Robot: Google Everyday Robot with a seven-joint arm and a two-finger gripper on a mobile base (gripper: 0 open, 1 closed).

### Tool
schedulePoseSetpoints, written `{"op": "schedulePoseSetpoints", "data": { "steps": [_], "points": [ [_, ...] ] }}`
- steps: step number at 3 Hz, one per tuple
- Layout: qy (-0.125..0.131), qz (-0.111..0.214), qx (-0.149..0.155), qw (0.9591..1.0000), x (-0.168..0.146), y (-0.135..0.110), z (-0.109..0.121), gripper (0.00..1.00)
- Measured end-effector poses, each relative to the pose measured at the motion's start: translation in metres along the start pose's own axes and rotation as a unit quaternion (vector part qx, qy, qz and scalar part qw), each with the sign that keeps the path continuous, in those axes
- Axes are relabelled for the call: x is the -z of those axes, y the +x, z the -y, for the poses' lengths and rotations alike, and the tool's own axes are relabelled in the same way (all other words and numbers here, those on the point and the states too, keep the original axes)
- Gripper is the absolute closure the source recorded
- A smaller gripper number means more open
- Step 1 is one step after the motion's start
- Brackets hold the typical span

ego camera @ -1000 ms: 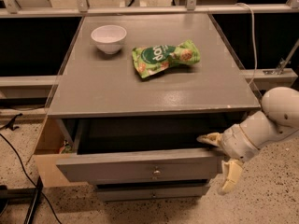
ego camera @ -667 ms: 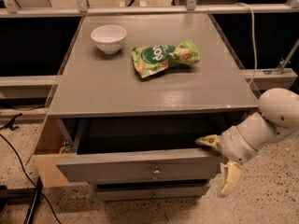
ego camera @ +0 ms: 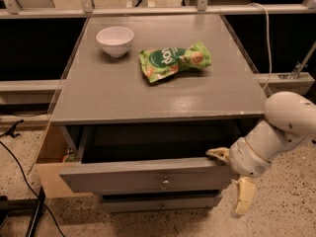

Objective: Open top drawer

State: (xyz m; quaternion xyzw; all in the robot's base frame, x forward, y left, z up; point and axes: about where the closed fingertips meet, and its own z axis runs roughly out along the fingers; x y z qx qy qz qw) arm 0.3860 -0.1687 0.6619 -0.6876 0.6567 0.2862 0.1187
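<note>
Speckled stone floor (ego camera: pixel 286 201) runs under a grey cabinet (ego camera: pixel 158 95), and the robot works at the cabinet's front right corner. Its gripper (ego camera: pixel 226 181) sits at the right end of the top drawer (ego camera: pixel 138 177) with its 2 pale fingers (ego camera: pixel 244 196) spread wide and clamped on nothing. 1 finger lies over the top edge of the drawer front; the other hangs down just outside the drawer's right end, pointing at the floor. Behind them the rounded white arm (ego camera: pixel 279 127) climbs to the right and out of view.

From where I stand, the top drawer is pulled well out from under the cabinet top, its dark inside open to view. A small round knob (ego camera: pixel 165 183) sits at the centre of the flat grey front. Just below, a lower drawer (ego camera: pixel 163 201) stays in.

On the cabinet top, a white bowl (ego camera: pixel 115 40) stands upright near the back left. A crumpled green snack bag (ego camera: pixel 174 61) lies just to the right of it, apart from it. A black cable (ego camera: pixel 19 167) trails over the floor at the left, and a white cable (ego camera: pixel 265 43) drops behind the cabinet's right side.
</note>
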Motion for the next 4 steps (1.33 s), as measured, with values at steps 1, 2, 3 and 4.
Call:
{"op": "schedulePoseSetpoints", "data": {
  "steps": [1, 2, 3, 4],
  "points": [
    [-0.024, -0.012, -0.022, 0.9994, 0.002, 0.001, -0.014, 0.0],
    [-0.054, -0.018, -0.05, 0.9971, 0.003, 0.003, -0.025, 0.0],
    [-0.075, -0.024, -0.068, 0.9946, 0.006, 0.003, -0.034, 0.0],
    [-0.077, -0.024, -0.069, 0.9943, 0.006, 0.003, -0.035, 0.0]
  ]
}}
